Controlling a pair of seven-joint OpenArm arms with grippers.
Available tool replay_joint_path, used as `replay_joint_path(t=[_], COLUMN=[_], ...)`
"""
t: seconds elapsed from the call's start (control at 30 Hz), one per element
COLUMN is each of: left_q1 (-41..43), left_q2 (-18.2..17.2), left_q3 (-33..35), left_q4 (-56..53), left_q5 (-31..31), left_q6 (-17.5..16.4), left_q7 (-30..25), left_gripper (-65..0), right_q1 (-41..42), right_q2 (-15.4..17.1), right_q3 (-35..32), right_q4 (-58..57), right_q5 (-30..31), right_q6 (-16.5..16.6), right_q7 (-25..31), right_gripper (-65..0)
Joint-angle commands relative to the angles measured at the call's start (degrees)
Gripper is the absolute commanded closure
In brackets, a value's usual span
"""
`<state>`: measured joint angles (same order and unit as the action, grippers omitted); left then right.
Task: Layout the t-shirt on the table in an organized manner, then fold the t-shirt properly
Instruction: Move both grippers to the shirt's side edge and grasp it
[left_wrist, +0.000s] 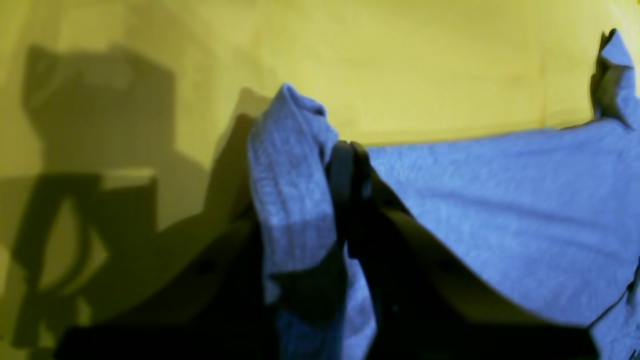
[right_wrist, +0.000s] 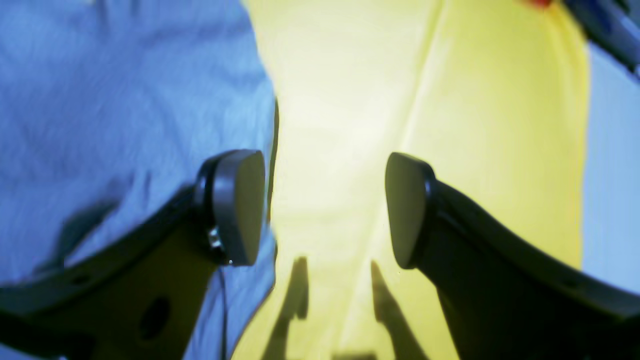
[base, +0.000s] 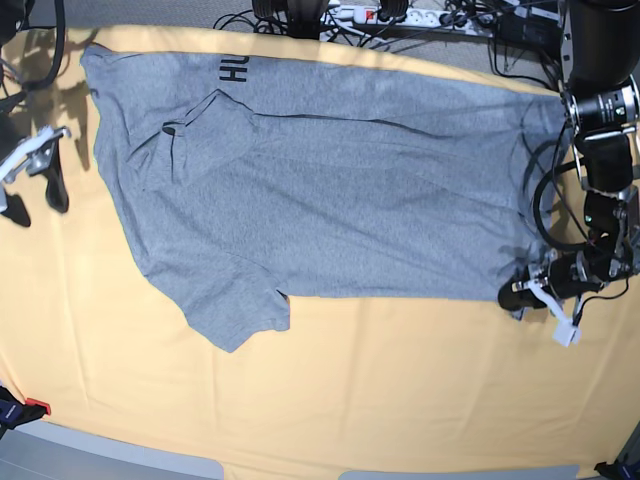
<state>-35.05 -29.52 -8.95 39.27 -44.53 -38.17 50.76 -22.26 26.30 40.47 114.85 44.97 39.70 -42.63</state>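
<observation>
The t-shirt (base: 350, 190) lies lengthwise across the table (base: 400, 380), collar leftward.

Wide open room along the near half of the surface (base: 380, 400), bare cloth from edge to edge. The shirt (base: 340, 190) sprawls flat across the far half, a sleeve (base: 235, 315) jutting toward the front. At its near right corner the left gripper (base: 518, 293) has its fingers pinched on a bunched fold, blocking that corner. Cables (base: 420, 18) crowd the far edge. Far left, the right gripper (base: 35, 170) hangs with fingers spread, bare cloth in the gap, the shirt's edge just beside.
</observation>
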Motion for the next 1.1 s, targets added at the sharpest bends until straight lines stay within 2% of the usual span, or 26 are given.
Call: replay_joint_path(t=[0.0, 0.07, 0.13, 0.3, 0.43, 0.6, 0.77, 0.93, 1.07], left_q1=[-2.2, -2.1, -2.1, -2.1, -2.1, -1.9, -1.9, -1.9, -1.9], left_q2=[-1.1, -1.1, -1.1, -0.8, -0.8, -0.8, -0.8, -0.8, -0.8], left_q3=[-0.2, -0.2, -0.2, -0.2, -0.2, -0.2, -0.2, -0.2, -0.2], left_q4=[0.9, 0.9, 0.9, 0.9, 0.9, 0.9, 0.9, 0.9, 0.9], left_q5=[-0.7, -0.7, -0.7, -0.7, 0.4, 0.2, -0.3, -0.3, -1.2], left_q6=[-0.2, -0.2, -0.2, -0.2, -0.2, -0.2, -0.2, -0.2, -0.2], left_q7=[-1.5, -1.5, -1.3, -1.2, -1.2, -1.2, -1.2, -1.2, -1.3], left_gripper=[0.0, 0.0, 0.0, 0.0, 0.0, 0.0, 0.0, 0.0, 0.0], right_q1=[1.4, 3.9, 6.8, 16.6, 24.1, 31.3, 35.7, 36.6, 36.5], right_q2=[1.0, 1.0, 1.0, 1.0, 1.0, 0.9, 0.8, -1.0, -2.9], right_q3=[-0.3, -2.3, -5.9, -16.1, -20.0, -20.6, -20.6, -20.6, -20.6], right_q4=[0.9, 0.3, -2.0, -15.0, -27.4, -42.6, -54.6, -57.3, -57.3], right_q5=[1.0, 0.3, -2.5, -3.0, 1.9, 8.0, 16.3, 18.3, 18.3], right_q6=[-2.1, -6.2, -8.0, -10.1, -11.5, -8.9, -3.3, 0.1, 0.3], right_q7=[1.8, 0.8, 0.4, -1.6, -5.4, -9.4, -13.0, -16.2, -19.7], right_gripper=[-39.8, -39.8, -39.8, -39.8, -39.8, -39.8, -39.8, -39.8, -39.7])
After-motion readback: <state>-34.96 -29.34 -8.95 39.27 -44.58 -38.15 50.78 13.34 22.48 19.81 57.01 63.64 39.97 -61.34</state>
